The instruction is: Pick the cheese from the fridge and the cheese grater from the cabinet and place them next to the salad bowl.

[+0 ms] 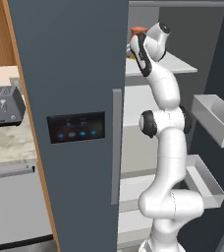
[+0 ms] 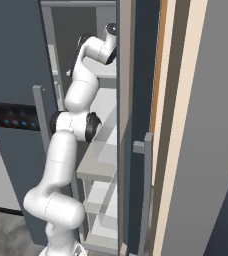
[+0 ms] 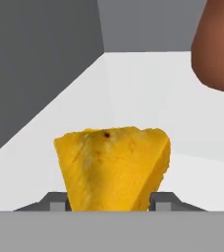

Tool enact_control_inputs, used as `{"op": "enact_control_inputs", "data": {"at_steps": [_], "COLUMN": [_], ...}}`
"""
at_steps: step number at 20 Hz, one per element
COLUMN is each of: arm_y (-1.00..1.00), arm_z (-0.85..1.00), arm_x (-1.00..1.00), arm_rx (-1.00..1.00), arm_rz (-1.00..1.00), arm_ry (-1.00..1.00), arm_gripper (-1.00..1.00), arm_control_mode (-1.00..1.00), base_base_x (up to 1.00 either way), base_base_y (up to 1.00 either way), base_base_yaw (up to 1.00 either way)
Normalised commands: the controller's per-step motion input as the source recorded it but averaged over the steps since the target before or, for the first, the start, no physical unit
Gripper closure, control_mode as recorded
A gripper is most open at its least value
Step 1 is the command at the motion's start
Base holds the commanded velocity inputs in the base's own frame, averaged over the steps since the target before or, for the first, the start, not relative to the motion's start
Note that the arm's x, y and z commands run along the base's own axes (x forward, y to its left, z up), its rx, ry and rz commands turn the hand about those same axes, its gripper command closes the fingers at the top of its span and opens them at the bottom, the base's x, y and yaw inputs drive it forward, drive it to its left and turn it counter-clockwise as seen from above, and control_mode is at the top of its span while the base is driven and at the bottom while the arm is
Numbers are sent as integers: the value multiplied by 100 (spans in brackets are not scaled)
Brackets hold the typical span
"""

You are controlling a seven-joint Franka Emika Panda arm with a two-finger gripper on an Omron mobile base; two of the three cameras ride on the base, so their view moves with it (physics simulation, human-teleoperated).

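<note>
reaching deep into the open fridge (image 1: 70, 74), the arm is working at an upper white shelf (image 1: 182, 64), where the cheese (image 3: 113, 167) is sitting squarely between the gripper (image 3: 113, 202) tips in the hand view — dead ahead, its broad face toward the camera and its narrow end pointing down at the fingers (image 3: 163, 201). the jaws are flanking the wedge on both sides; whether they are already pressing on it cannot be told. a terracotta-brown jar (image 3: 217, 44) is standing just to the right and farther back — the retreat, by this reading, is needing to come straight out.
</note>
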Motion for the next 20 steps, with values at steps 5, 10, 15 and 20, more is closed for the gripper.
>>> {"op": "enact_control_inputs", "data": {"at_steps": [5, 10, 15, 20], "arm_y": [-4, 1, 15, 19], "arm_z": [-7, -5, -35, -47], "arm_x": [-48, -68, -91, -91], "arm_rx": [0, 0, 0, -3], "arm_rz": [0, 0, 0, 0], "arm_ry": [0, -8, -26, -27], "arm_gripper": [100, 100, 100, 100], "arm_control_mode": [-100, -100, -100, -100], "base_base_x": [0, 0, 0, 0], "base_base_y": [0, 0, 0, 0], "base_base_yaw": [0, 0, 0, 0]}}
